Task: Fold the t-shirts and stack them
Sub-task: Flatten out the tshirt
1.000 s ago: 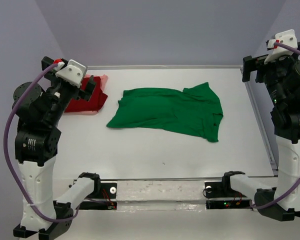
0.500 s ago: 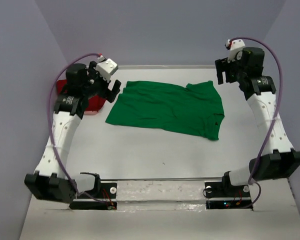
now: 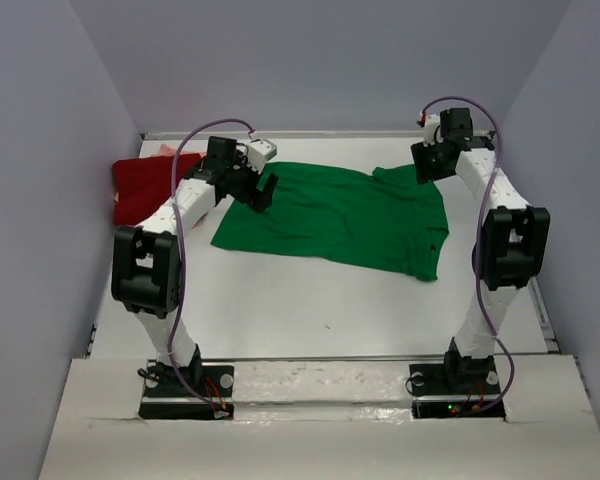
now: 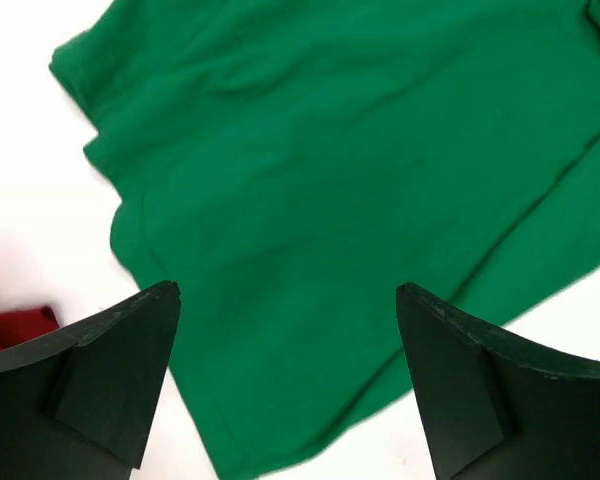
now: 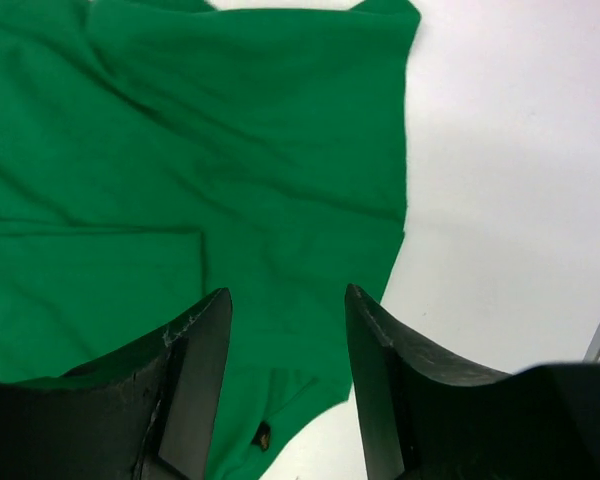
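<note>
The bright green t-shirt (image 3: 330, 215) lies spread flat mid-table. My left gripper (image 3: 260, 190) hovers over its far left corner, jaws wide open; in the left wrist view green cloth (image 4: 330, 180) fills the space under the gripper (image 4: 288, 290) and nothing is held. My right gripper (image 3: 425, 165) hangs above the shirt's far right sleeve. In the right wrist view it (image 5: 286, 292) stands partly open above the cloth (image 5: 230, 150), with nothing between the fingers. The dark red t-shirt (image 3: 145, 185) lies folded at the far left, and an edge of it (image 4: 15, 325) shows in the left wrist view.
White tabletop (image 3: 310, 300) stretches in front of the green shirt. Grey walls close in the left, back and right sides. A metal rail (image 3: 542, 310) runs along the table's right edge. Both arm bases (image 3: 320, 385) sit at the near edge.
Both arms have swung from the table's sides out over the green shirt's far corners. The right jaws have narrowed; the left jaws stay wide. The green shirt's far edge has shifted slightly toward the back.
</note>
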Robot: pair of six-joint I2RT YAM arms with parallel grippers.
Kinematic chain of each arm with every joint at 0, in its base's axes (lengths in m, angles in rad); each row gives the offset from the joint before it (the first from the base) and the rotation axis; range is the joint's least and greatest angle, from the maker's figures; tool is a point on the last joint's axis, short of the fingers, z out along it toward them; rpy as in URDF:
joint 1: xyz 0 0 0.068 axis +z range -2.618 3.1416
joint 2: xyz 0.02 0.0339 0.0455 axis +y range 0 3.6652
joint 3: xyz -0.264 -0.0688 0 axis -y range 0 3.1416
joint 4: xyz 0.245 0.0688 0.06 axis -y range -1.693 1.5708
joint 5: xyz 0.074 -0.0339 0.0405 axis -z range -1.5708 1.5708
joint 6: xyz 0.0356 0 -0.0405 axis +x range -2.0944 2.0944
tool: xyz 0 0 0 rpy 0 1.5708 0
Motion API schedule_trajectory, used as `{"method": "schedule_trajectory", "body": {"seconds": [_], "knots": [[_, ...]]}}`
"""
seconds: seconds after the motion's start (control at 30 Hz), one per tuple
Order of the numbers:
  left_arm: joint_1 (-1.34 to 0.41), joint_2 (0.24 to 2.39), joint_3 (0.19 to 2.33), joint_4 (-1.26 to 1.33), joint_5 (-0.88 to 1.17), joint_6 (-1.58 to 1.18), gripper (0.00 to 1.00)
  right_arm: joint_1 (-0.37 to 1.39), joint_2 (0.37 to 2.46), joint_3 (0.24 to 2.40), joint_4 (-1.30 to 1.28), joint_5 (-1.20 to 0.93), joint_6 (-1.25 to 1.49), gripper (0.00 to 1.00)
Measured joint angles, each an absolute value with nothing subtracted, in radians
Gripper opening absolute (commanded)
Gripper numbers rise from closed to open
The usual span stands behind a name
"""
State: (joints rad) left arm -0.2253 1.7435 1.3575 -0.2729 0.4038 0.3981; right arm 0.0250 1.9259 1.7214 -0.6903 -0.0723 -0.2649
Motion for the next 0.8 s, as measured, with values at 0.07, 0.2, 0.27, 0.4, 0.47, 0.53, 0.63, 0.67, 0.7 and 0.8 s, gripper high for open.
{"method": "schedule_trajectory", "body": {"seconds": [0.07,0.2,0.27,0.4,0.47,0.53,0.63,0.67,0.7,0.8], "knots": [[-0.243,1.79,1.387,-0.242,0.381,0.394,0.99,0.01,1.985,1.767,-0.691,-0.071,-0.265,0.53],[-0.255,1.872,1.468,-0.2,0.342,0.39,0.99,-0.007,2.068,1.841,-0.697,-0.066,-0.265,0.53],[-0.261,1.908,1.508,-0.169,0.307,0.39,0.99,-0.014,2.096,1.874,-0.696,-0.061,-0.265,0.53],[-0.273,1.952,1.554,-0.129,0.238,0.392,0.99,-0.023,2.14,1.941,-0.709,-0.06,-0.265,0.54],[-0.288,1.963,1.563,-0.11,0.2,0.399,0.99,-0.026,2.165,1.977,-0.712,-0.064,-0.265,0.54],[-0.305,1.97,1.565,-0.095,0.168,0.404,0.99,-0.027,2.186,2.003,-0.714,-0.069,-0.265,0.54],[-0.322,1.975,1.565,-0.076,0.129,0.407,0.99,-0.031,2.236,2.049,-0.723,-0.099,-0.262,0.54],[-0.328,1.977,1.564,-0.068,0.118,0.407,0.99,-0.034,2.261,2.071,-0.727,-0.115,-0.258,0.53],[-0.333,1.978,1.564,-0.059,0.109,0.408,0.99,-0.038,2.284,2.09,-0.73,-0.13,-0.254,0.53],[-0.336,1.98,1.564,-0.027,0.08,0.409,0.99,-0.049,2.34,2.141,-0.733,-0.153,-0.245,0.53]]}}
